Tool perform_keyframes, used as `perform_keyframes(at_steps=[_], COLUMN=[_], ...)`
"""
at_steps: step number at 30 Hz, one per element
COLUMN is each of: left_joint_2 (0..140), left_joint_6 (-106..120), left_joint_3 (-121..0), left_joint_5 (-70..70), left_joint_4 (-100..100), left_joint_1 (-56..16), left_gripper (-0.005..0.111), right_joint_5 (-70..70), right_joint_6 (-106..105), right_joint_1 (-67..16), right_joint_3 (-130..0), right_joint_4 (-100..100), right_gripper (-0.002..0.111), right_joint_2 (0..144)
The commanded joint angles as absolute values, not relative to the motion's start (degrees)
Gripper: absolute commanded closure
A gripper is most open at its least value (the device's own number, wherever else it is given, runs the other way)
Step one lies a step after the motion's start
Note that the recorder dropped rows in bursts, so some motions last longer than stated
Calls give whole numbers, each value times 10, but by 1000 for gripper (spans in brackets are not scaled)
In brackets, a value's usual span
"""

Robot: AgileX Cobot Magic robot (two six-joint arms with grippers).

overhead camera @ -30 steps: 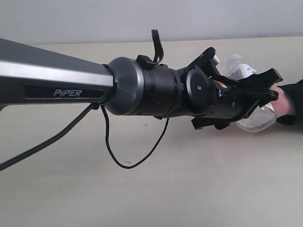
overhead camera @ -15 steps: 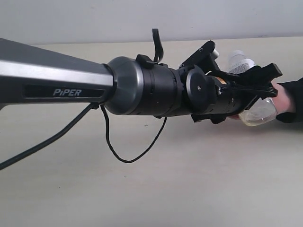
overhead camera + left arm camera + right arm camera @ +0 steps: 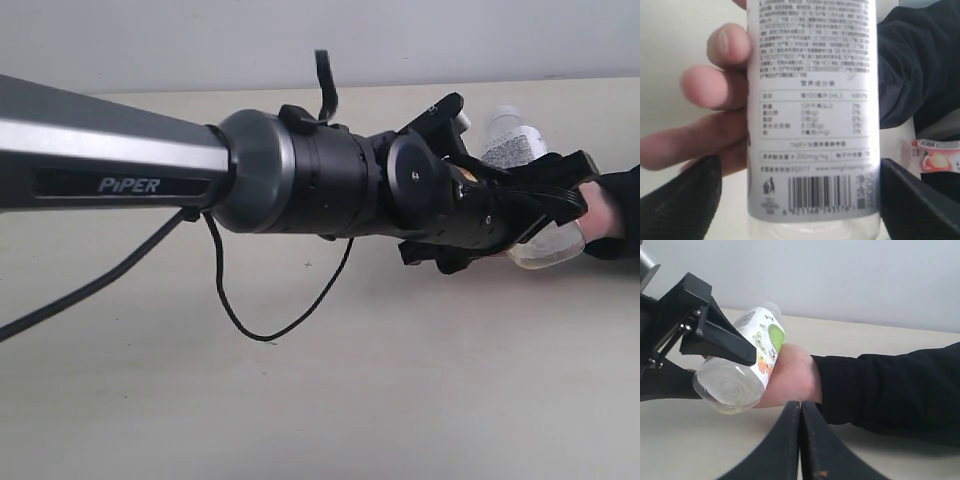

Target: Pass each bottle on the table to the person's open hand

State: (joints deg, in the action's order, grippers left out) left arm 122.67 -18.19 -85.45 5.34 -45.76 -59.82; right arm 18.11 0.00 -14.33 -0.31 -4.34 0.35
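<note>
The bottle (image 3: 812, 125) lay in the person's hand (image 3: 715, 115), over the table (image 3: 300, 400) near its far edge. The hand was curled round it. The left gripper (image 3: 800, 195) stood open round it. The gripper should back straight off, slowly, without bumping it.

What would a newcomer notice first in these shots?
The black PiPER arm spans the exterior view from the left, its left gripper open around a clear bottle lying in the person's hand at the right edge. In the left wrist view the bottle's white label and barcode fill the frame, fingers curled beside it. The right gripper is shut and holds nothing.
</note>
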Motion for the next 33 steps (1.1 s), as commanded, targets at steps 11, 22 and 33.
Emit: perform_keyframes(at_steps=[11, 22, 33], left_joint_2=[1132, 1000, 805], left_joint_6=[47, 162, 256], left_joint_3=[-838, -646, -387], left_joint_5=[258, 155, -52], left_joint_4=[-437, -439, -436], left_joint_1=[-520, -472, -413], left_gripper=[30, 107, 107], right_joint_5=[177, 177, 177], right_joint_6=[0, 0, 0], right_joint_1=[-141, -141, -141], right_joint_3=[0, 0, 0], right_joint_4=[-44, -44, -44], right_gripper=[108, 108, 108], right_joint_2=[0, 0, 0])
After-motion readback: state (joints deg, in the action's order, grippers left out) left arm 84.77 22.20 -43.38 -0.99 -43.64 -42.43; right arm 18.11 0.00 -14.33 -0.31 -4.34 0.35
